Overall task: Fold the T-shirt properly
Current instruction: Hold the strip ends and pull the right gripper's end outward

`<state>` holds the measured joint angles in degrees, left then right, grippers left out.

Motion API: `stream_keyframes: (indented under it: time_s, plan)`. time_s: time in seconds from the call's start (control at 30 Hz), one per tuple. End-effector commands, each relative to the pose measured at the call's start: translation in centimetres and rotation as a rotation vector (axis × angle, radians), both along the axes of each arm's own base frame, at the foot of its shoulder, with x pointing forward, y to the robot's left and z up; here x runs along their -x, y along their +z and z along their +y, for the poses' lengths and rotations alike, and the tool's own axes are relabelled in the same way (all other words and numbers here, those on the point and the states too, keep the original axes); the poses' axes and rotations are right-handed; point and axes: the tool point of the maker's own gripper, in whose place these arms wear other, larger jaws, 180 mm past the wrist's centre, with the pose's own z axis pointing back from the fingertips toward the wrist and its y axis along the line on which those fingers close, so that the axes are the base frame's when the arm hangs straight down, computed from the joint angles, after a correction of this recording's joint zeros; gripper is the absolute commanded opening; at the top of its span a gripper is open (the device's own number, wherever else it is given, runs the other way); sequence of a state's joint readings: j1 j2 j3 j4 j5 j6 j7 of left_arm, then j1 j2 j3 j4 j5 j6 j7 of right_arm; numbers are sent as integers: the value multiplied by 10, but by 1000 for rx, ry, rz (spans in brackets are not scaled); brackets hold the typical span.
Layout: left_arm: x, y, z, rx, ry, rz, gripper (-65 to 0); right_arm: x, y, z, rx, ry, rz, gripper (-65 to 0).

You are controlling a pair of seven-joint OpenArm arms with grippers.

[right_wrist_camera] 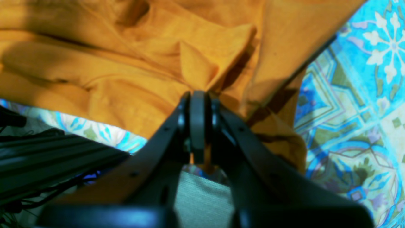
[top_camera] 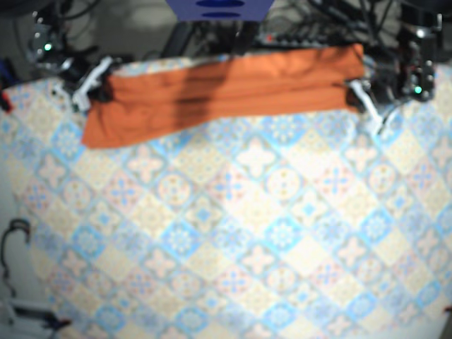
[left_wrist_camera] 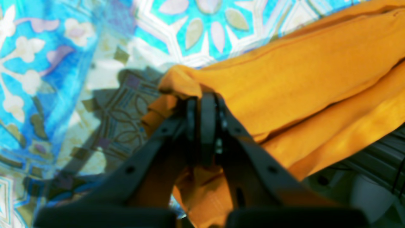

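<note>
The orange T-shirt (top_camera: 226, 92) lies folded into a long band across the far edge of the table. My left gripper (top_camera: 355, 90) holds its right end in the base view; in the left wrist view the left gripper (left_wrist_camera: 204, 98) is shut on a bunched corner of the T-shirt (left_wrist_camera: 300, 72). My right gripper (top_camera: 104, 88) holds the other end. Seen from the right wrist, the right gripper (right_wrist_camera: 197, 96) is shut on a pinch of the T-shirt (right_wrist_camera: 126, 63), whose folds drape above and beside the jaws.
A patterned blue and cream tablecloth (top_camera: 240, 240) covers the table below the shirt. Cables and dark equipment (top_camera: 318, 25) crowd the far edge behind the shirt. A black cable (top_camera: 14, 236) lies at the left edge.
</note>
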<state>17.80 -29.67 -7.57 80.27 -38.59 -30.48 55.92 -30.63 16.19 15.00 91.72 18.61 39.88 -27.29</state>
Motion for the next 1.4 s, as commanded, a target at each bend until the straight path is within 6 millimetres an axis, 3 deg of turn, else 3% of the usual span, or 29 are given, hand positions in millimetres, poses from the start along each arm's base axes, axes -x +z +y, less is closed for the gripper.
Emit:
stream_keyframes:
  time_s: [0.0,0.27,0.7,0.9,1.37]
  plan:
    - [0,3,4,-17,-16,0,-650,-3,5,-4,-5,-4,-20,-639]
    - [0,3,4,-16,-17,0,-650,-7,10,-5,1,-2,-36,-639]
    - [0,2,4,-17,-17,2,-650,-24,55,6,77,78,-132,-639]
    - [0,2,4,-17,-17,2,-650,-23,55,4,84,78,-124,-639]
    - [0,2,3,-16,-17,2,-650,8,43,4,82,72,-51,-639]
